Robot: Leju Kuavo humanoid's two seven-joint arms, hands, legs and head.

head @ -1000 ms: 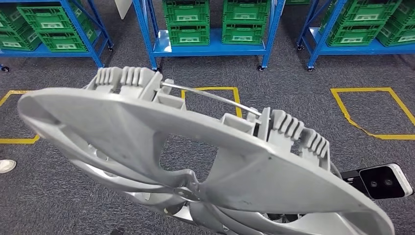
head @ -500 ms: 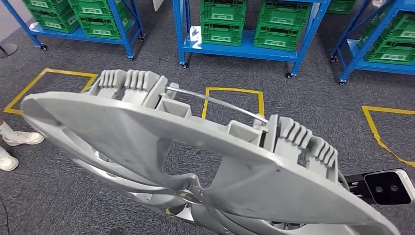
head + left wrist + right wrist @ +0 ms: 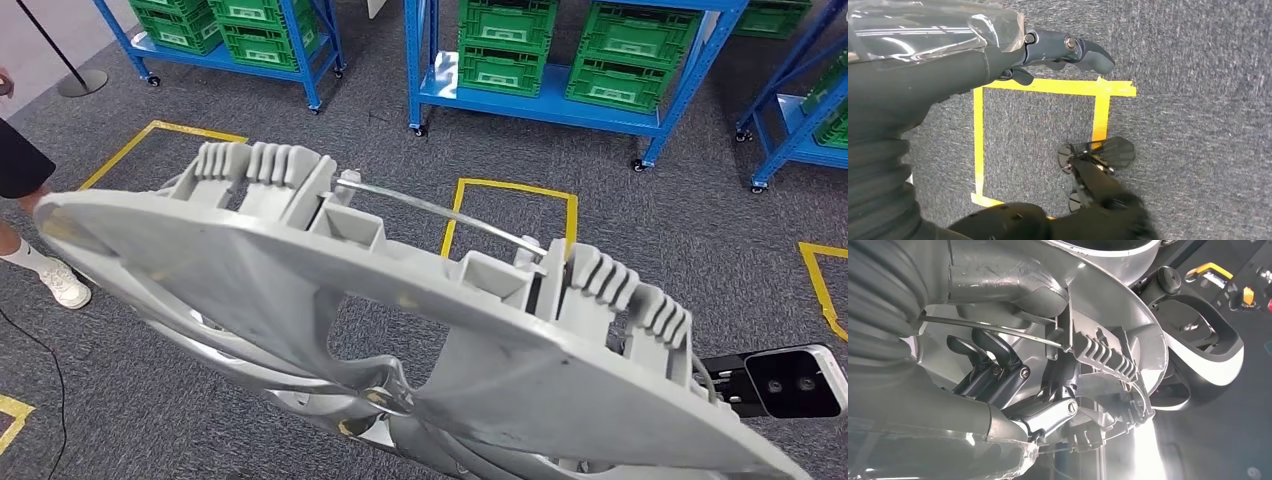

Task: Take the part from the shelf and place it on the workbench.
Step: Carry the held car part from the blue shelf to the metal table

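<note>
The part [image 3: 300,270] is a large pale grey plastic disc with ribbed clips and a thin wire bar. It takes up most of the head view, tilted and held up above the carpet. In the right wrist view my right hand [image 3: 1013,385] grips the part [image 3: 1108,350] from inside, dark fingers curled near the wire bar. My left hand [image 3: 998,55] hangs over the floor and holds nothing, its fingers apart. The part hides both hands in the head view.
Blue wheeled shelves [image 3: 560,95] with green crates [image 3: 505,45] stand at the back. Yellow tape squares [image 3: 515,187] mark the grey carpet. A person's leg and white shoe [image 3: 62,285] are at the left edge, with a post base [image 3: 80,80] behind.
The camera has turned left: shelves and floor marks have shifted right and a person's leg has come in at the left. The part stays in the same hold.
</note>
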